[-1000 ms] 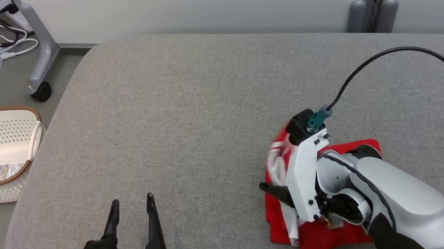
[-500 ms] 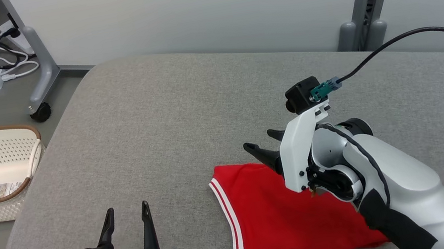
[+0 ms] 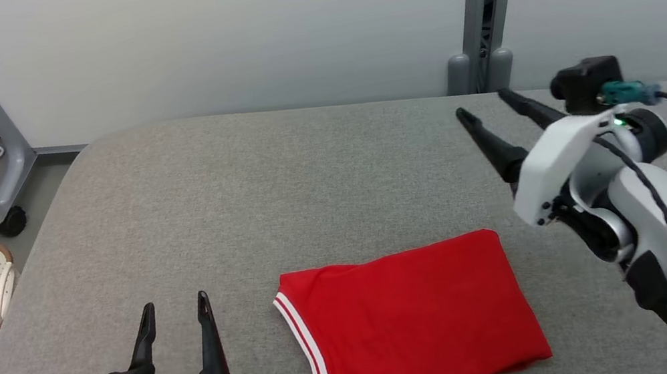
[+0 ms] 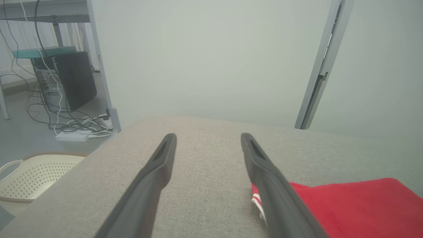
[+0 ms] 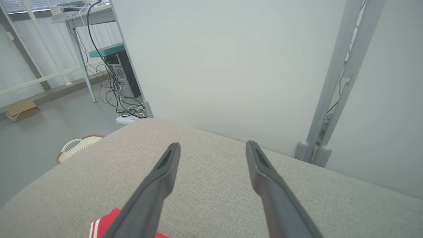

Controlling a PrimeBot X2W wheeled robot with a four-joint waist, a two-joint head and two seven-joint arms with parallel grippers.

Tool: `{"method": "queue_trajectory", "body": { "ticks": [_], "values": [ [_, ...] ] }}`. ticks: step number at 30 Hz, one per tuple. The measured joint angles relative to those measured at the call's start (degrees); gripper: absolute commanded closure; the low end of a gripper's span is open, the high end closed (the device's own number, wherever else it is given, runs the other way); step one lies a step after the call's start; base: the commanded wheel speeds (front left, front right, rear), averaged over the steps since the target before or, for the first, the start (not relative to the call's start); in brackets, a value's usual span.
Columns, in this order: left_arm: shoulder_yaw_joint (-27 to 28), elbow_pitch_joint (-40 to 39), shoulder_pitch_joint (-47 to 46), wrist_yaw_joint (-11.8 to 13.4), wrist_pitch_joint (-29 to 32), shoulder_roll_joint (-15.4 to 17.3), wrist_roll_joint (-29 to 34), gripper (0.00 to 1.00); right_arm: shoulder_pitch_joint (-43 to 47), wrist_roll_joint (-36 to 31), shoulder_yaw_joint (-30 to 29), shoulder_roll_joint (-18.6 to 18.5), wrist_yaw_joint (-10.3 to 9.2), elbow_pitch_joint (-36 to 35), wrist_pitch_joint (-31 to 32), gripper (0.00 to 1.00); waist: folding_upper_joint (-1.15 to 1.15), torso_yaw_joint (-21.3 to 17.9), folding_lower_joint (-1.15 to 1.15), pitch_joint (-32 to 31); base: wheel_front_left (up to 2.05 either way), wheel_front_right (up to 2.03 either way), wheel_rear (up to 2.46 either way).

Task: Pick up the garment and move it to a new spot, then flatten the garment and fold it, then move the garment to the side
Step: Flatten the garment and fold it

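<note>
The red garment (image 3: 410,323) lies folded flat on the grey cushion (image 3: 240,196). The left hand (image 3: 174,301) sits just left of the garment, the right hand (image 3: 482,102) hangs beyond it, both wide and empty.

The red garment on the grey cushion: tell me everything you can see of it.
The red garment is soft-looking cloth lying flat and smooth on the grey cushion, roughly rectangular, with white stripes along its left edge. Its lower left corner runs off the head view's bottom edge. Only the cushion touches it: the left gripper, open, sits to its left, and the right gripper, open, hovers beyond its right corner.
</note>
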Motion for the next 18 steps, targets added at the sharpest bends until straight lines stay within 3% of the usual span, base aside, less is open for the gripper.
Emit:
{"method": "queue_trajectory", "body": {
  "ticks": [8, 13, 18],
  "values": [
    [0.8, -4.5, 0.0, 0.1, 0.0, 0.0, 0.3, 0.00, 12.2, -6.6, -7.0, -5.4, 0.00, -6.8, -12.3, 0.00, 0.00, -2.4, 0.00, -0.1, 0.00, 0.00, 0.00],
    [1.5, -6.0, 0.7, 0.0, 0.0, 0.0, 0.6, 0.00, 21.5, -9.2, -13.8, -4.1, 0.01, -9.5, -14.7, 0.00, 0.00, -3.9, 0.00, 0.2, 0.00, 0.00, 0.00],
    [2.1, -6.4, 1.5, -0.4, 0.0, 0.0, 1.2, 0.00, 28.0, -11.3, -19.2, -0.5, 0.00, -11.4, -15.8, 0.00, 0.00, -5.1, 0.00, 0.5, 0.00, 0.00, 0.00]
  ]
}}
